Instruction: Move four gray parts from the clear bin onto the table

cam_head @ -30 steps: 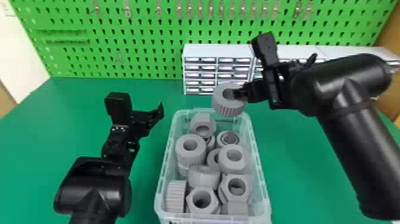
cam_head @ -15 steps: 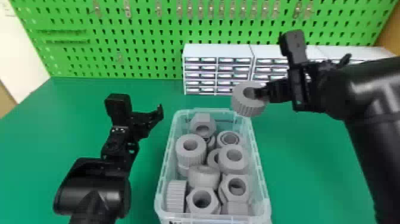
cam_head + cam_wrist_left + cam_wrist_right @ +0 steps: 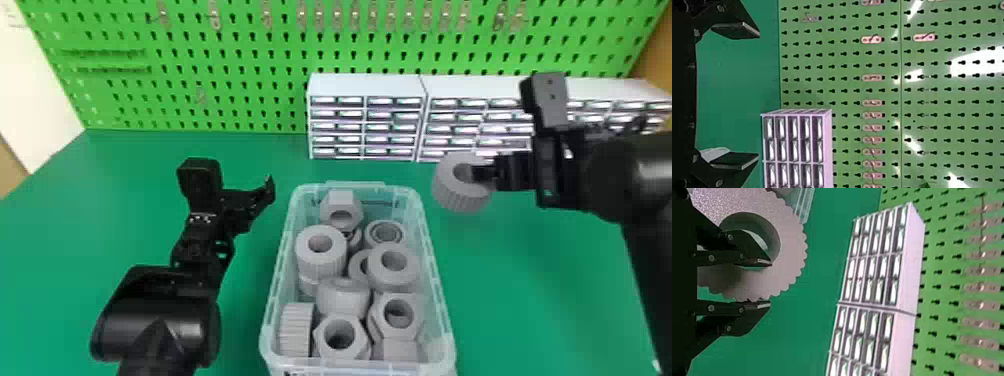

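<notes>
Above table [image 3: 525, 300], right gripper [image 3: 481, 174] sideways, clamping ring [image 3: 456, 197].

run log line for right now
right jaws: on ridged gray part, one in its hole | part: in the air, right of clear bin | left jaws: open, empty | bin: more gray parts

- The bin [image 3: 350, 186] stood on the worktop [image 3: 525, 300].
- Parts [image 3: 392, 279] lay in the bin.
- A ring [image 3: 457, 197] was in the right gripper [image 3: 481, 173], right of the bin.
- Drawer cabinets [image 3: 367, 86] stood behind the bin, reaching right.
- Behind them was the pegboard [image 3: 260, 100].
</notes>
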Available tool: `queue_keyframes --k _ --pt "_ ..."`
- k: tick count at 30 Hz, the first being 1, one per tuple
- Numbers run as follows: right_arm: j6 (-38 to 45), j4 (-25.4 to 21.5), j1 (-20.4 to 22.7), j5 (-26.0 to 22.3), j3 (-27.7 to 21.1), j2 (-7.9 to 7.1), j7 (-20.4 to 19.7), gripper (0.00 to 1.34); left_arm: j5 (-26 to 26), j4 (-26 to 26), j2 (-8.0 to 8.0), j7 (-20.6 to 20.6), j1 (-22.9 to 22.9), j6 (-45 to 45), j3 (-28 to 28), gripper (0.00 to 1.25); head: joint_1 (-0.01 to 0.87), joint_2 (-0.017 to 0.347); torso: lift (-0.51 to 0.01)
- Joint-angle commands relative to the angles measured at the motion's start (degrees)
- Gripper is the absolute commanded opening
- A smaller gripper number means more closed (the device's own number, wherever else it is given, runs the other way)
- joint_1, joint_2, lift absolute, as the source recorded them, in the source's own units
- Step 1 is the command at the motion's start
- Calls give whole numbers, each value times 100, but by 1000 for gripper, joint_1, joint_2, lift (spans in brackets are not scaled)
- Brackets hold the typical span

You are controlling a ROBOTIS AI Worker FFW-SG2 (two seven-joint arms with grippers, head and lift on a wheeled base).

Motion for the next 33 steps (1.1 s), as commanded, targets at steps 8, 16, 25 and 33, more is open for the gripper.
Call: queue_keyframes --k 8,16,25,33 --pt "95 -11 307 322 -472 -50 0 295 0 39 0 0 -39 0 -29 1068 693 72 -52" --pt "-46 217 457 506 -525 -50 0 295 9 66 0 0 -65 0 -64 1068 693 72 -52" --pt "-793 903 589 252 -393 -41 9 295 26 110 -9 9 -83 0 -99 1068 693 72 -52" --pt "-1171 1518 589 190 -217 -14 9 295 35 136 -9 18 -92 0 -126 1068 693 72 -52"
